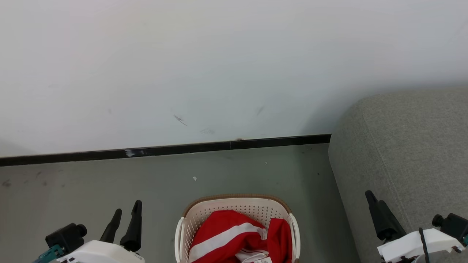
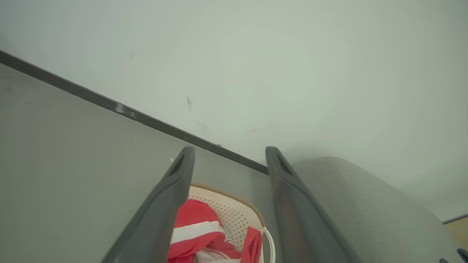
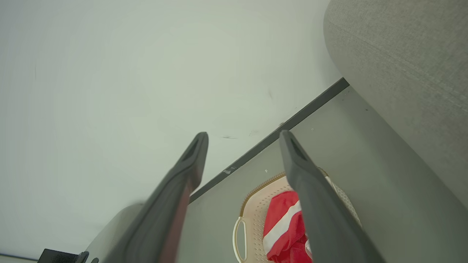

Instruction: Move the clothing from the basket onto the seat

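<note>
The clothing (image 1: 234, 233) lies in the basket (image 1: 219, 210) at 6 o'clock, the seat (image 1: 409, 146) at 3, while the left gripper (image 1: 128, 206) and right gripper (image 1: 374, 199) gape empty.

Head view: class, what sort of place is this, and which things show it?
Probably a home-like room corner: a cream perforated plastic laundry basket of red-and-white striped clothing stands on a grey floor, beside a large grey fabric-upholstered seat, before a plain white wall.

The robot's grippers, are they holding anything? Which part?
Nothing is held. The left gripper and right gripper are both open and empty; the clothing lies in the basket, untouched.
</note>
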{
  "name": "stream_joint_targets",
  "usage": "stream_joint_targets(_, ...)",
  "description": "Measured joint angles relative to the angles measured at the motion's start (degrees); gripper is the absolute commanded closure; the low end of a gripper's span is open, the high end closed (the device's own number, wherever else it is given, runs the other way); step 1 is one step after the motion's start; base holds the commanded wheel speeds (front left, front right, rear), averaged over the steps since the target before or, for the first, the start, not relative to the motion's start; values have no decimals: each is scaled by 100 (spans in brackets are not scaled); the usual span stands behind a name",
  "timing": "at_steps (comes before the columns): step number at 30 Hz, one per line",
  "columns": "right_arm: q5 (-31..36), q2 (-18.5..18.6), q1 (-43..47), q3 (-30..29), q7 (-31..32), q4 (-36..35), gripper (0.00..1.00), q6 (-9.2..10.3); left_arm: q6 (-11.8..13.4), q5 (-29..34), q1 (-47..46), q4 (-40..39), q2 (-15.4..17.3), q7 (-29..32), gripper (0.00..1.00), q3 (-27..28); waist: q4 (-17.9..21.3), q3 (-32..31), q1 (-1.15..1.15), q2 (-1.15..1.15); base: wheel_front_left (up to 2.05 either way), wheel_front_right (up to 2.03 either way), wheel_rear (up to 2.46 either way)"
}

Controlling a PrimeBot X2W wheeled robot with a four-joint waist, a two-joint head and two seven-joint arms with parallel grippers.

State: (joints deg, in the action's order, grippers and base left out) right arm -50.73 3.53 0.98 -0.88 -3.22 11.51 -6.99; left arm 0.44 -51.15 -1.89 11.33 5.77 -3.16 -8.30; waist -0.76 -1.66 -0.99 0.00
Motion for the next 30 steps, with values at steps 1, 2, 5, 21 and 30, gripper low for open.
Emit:
stream_joint_targets(1,109,-2,1,2,-24,-4,0,0,47,107,0,-4,1,-4,0,-32,-2,-2,2,0,0,0,0)
stream_joint_targets(2,207,-5,3,3,-42,-10,0,0,58,190,0,-4,4,-24,0,-60,-3,-4,4,0,0,0,0)
stream_joint_targets(5,525,-16,14,12,-100,-27,0,0,168,433,0,-14,7,-74,0,-148,-7,-8,15,0,0,0,0)
stream_joint_targets(21,2034,-118,145,75,-359,-196,0,-3,579,1608,2,-131,25,-369,0,-457,-15,21,78,0,0,0,0)
stream_joint_targets(30,2818,-134,252,149,-514,-298,0,-5,808,2260,2,-202,108,-525,0,-579,-22,45,91,0,0,0,0)
